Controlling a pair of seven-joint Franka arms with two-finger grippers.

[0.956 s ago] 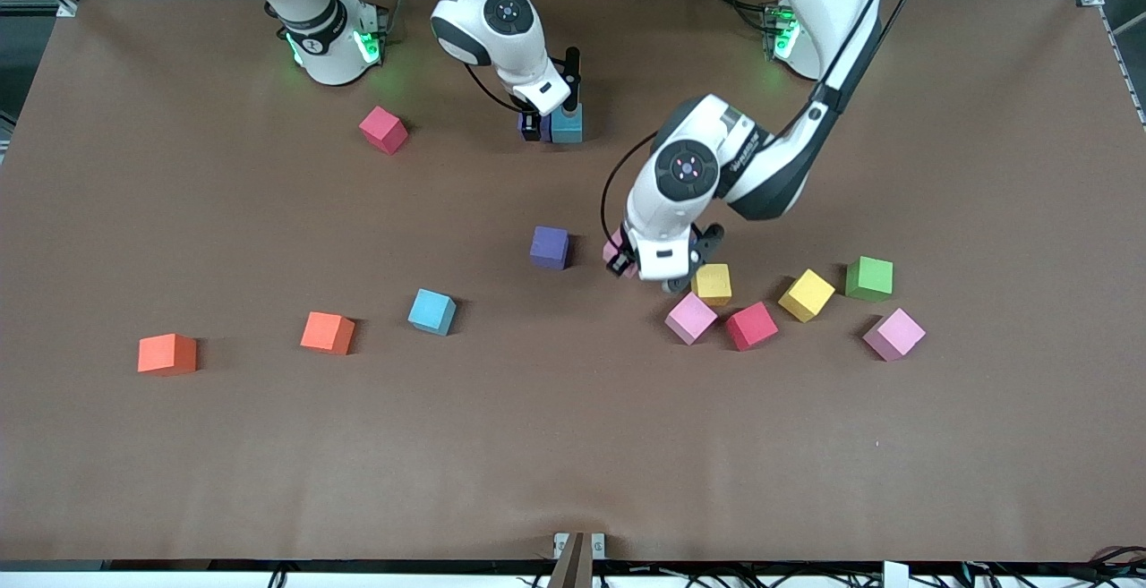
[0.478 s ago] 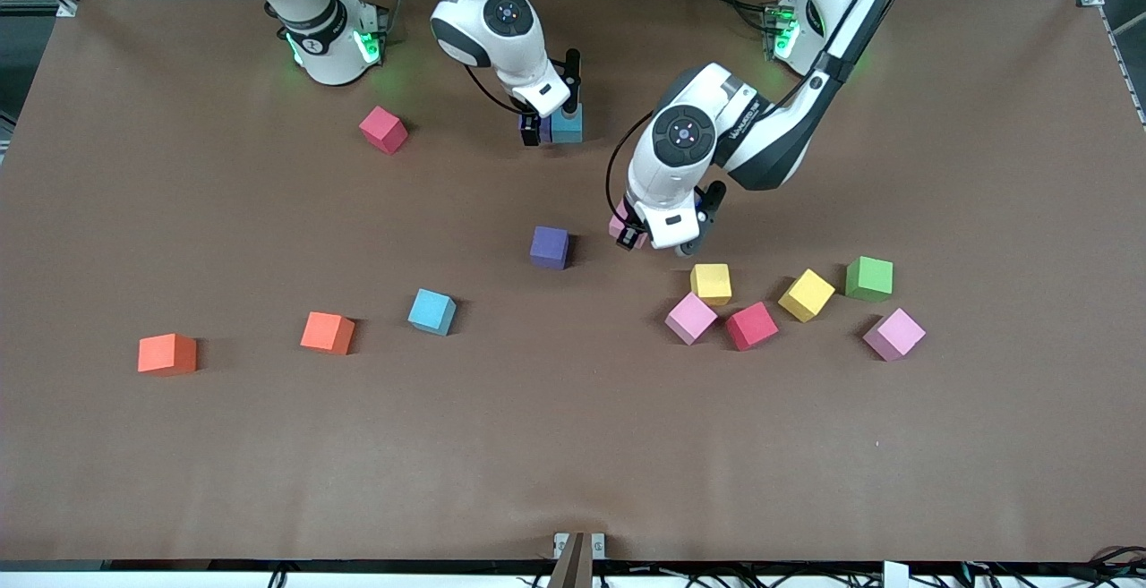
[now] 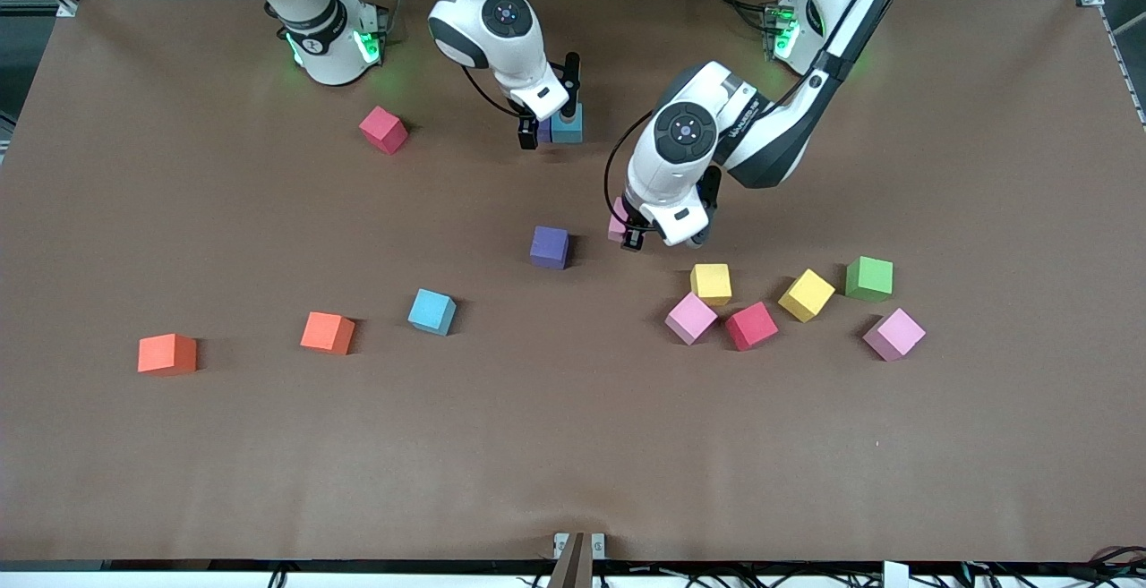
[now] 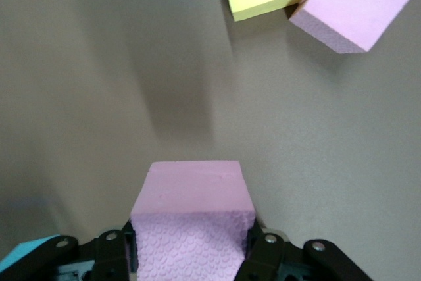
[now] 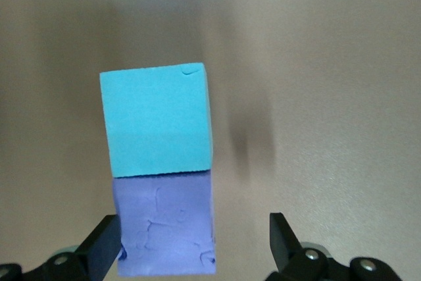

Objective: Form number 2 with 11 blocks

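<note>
We see a brown surface [image 3: 573,445]. Left tool [image 4: 191,255] pinches a pink cube [image 4: 192,218] aloft; right tool [image 5: 194,248], spread, straddles the purple cube [image 5: 166,225] touching the blue cube [image 5: 158,122].

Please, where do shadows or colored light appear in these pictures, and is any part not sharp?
Front view: green glow at both arm bases; short shadows beside each cube. Left wrist view: soft shadow on the table above the held pink cube; sharp. Right wrist view: faint shadow beside the blue cube; the purple cube is sharp.
</note>
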